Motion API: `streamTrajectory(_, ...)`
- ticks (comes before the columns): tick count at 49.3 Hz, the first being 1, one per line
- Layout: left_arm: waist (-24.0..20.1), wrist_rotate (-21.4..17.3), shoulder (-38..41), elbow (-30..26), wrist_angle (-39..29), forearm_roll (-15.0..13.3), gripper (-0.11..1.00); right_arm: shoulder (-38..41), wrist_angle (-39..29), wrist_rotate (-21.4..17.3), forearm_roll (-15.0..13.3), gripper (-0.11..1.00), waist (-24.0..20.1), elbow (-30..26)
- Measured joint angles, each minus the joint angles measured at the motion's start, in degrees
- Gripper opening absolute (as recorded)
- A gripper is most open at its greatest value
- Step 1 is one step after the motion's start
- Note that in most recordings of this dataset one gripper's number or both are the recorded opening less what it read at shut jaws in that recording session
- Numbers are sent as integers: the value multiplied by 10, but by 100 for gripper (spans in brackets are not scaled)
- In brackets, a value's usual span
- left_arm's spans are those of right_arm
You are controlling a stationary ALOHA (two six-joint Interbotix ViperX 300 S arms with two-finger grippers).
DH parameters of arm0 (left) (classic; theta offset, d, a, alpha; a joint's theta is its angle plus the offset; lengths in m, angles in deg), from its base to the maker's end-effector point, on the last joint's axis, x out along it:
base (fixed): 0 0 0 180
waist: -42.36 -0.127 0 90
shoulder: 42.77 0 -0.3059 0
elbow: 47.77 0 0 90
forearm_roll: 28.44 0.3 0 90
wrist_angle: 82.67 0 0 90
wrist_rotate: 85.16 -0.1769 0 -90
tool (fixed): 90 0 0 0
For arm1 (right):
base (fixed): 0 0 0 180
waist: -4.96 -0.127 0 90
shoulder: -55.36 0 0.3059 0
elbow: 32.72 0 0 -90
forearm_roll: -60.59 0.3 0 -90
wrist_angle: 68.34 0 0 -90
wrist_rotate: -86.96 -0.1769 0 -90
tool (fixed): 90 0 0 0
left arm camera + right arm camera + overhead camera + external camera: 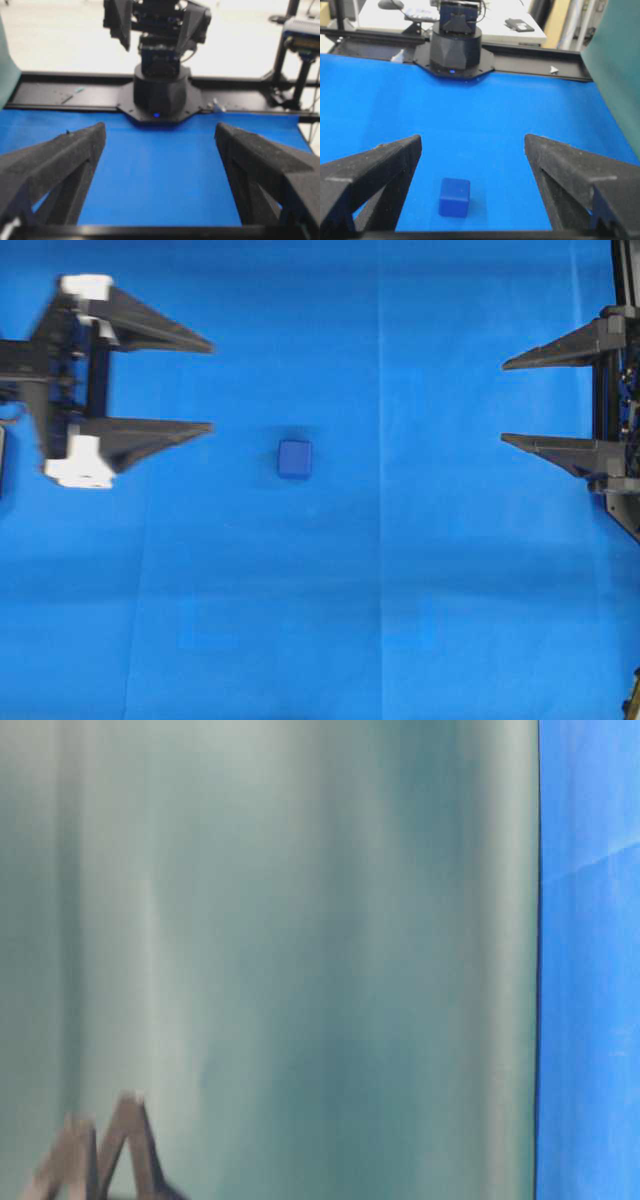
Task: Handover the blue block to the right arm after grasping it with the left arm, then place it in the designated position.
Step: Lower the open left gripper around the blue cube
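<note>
Reaching in from the left edge of the overhead view, my left gripper (211, 385) holds its two dark triangular fingers spread wide, with white brackets at their roots and nothing between them. Its image is slightly smeared in that view. From its own wrist camera the same fingers (60, 167) frame a bare stretch of blue cloth (160, 170), and across the table stands the black base of the opposite arm (160, 95); the block does not show in that view.

Near the middle of the overhead view, a little left of centre, the blue block (295, 458) sits flat on the cloth, darker than the fabric under it. It lies just beyond my left fingertips, roughly level with the lower finger, and touches neither gripper.

At the right edge, my right gripper (503, 402) is all black and likewise stands fully spread, pointing toward the centre, well apart from the block. Its wrist camera shows the block (454, 197) low in the frame, on the cloth between the two open fingers (375, 172) but ahead of them, closer to the left-hand finger in that picture, untouched.

The table-level view is mostly a blurred grey-green surface (300, 940), with a strip of blue cloth at its right edge.
</note>
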Motion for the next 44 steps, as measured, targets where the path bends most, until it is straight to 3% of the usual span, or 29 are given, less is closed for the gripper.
streamTrajectory(11,-1,-5,77,-52,-1,0,93,1,0,0,0,97,2,-1)
streamTrajectory(30,-2,-1,114,-60,-18,0,93,0,0,0,0,97,3,-4)
streamTrajectory(36,-1,-1,115,-81,-82,0,93,1,0,0,0,97,4,-4)
streamTrajectory(44,-2,-1,120,-134,-215,0,93,0,0,0,0,97,4,-4)
